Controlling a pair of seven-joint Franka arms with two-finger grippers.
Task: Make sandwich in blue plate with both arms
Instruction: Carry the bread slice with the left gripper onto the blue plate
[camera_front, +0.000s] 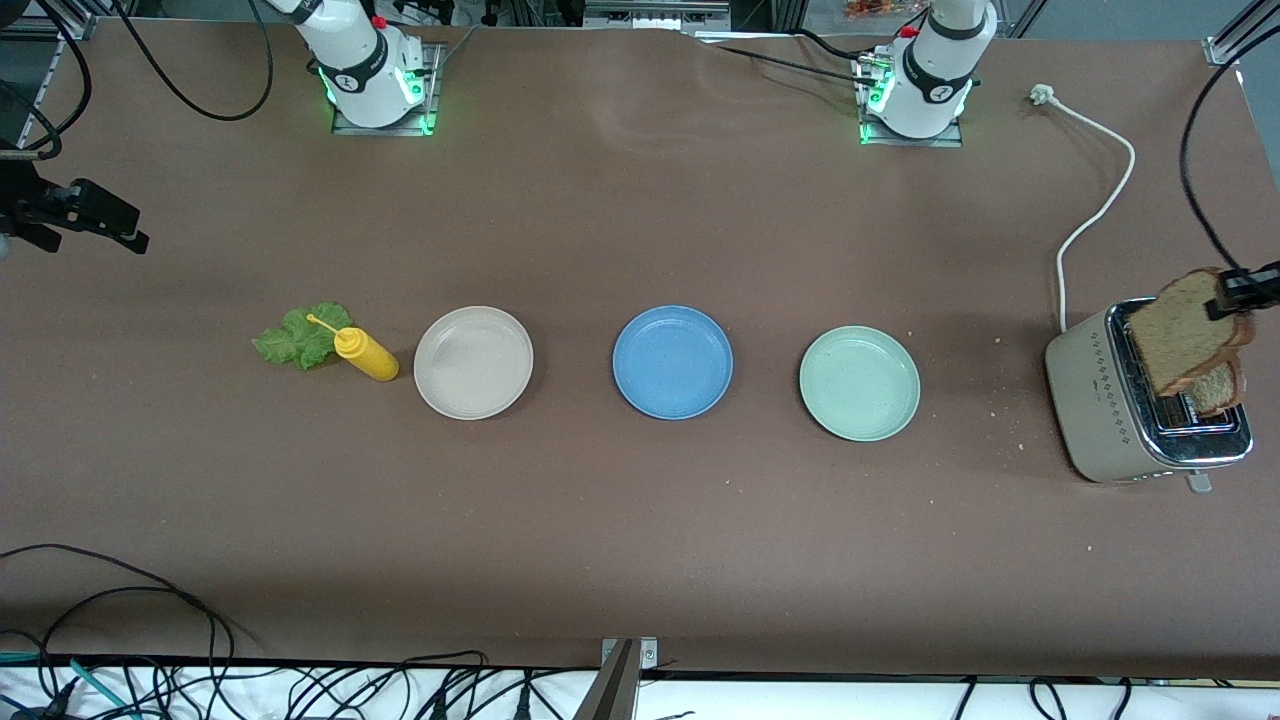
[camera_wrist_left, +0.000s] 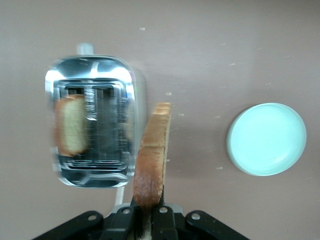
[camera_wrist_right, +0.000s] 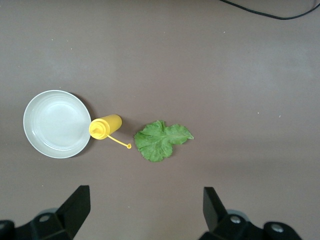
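My left gripper (camera_wrist_left: 149, 212) hangs over the toaster (camera_front: 1130, 410) at the left arm's end of the worktop (camera_front: 640, 520), jaws clenched on a toast slice (camera_wrist_left: 152, 152) – a second slice (camera_wrist_left: 71, 125) sits in a slot. My right gripper (camera_wrist_right: 145, 210) waits with jaws released above the lettuce leaf (camera_wrist_right: 161, 140) and yellow bottle (camera_wrist_right: 105, 126). The blue plate (camera_front: 672, 361) lies bare between the beige plate (camera_front: 473, 361) and the green plate (camera_front: 859, 382).

Brown table (camera_front: 640, 220) carries blue plate (camera_front: 672, 361), toaster (camera_front: 1110, 410), lettuce (camera_front: 300, 337)
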